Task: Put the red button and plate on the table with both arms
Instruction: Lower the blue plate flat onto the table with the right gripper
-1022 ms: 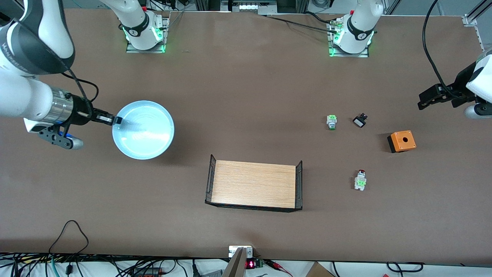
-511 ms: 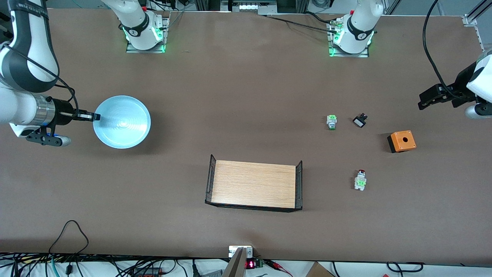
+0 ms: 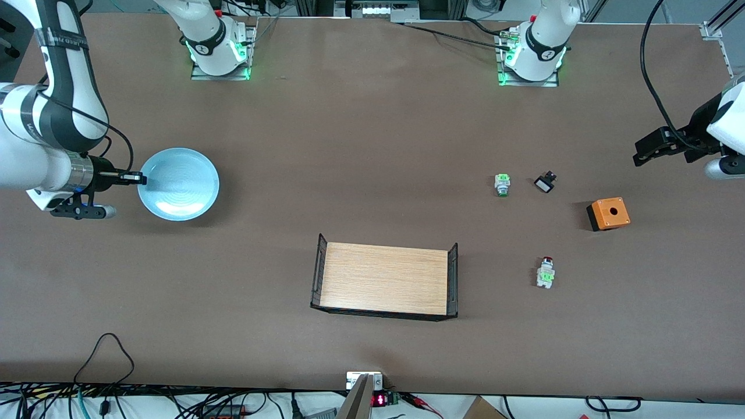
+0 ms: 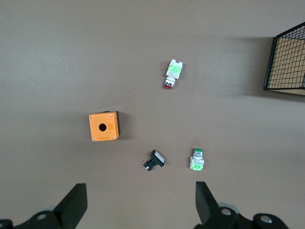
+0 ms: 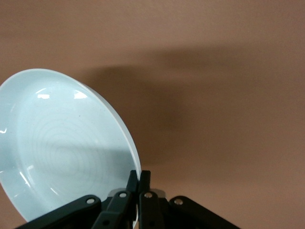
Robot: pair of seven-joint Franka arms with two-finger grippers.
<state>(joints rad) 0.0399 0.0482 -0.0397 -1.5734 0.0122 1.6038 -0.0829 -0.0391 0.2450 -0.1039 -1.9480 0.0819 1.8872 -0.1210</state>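
Red button (image 3: 545,273) nearer than orange box (image 3: 608,213)

A round, light blue, shallow plate (image 5: 62,152) with faint concentric rings is seen held at its rim by the right arm's black two-finger gripper (image 5: 138,177). The two thin black fingers (image 5: 144,180) are pressed together on the plate's edge, one on each face of the rim. The plate is seen tilted, its hollow face turned toward the camera, with small bright glints near its upper rim. A flat, matte brown tabletop (image 5: 228,95) is seen past the plate. A broad dark shadow (image 5: 157,109) is cast on the tabletop just beside the plate's edge.
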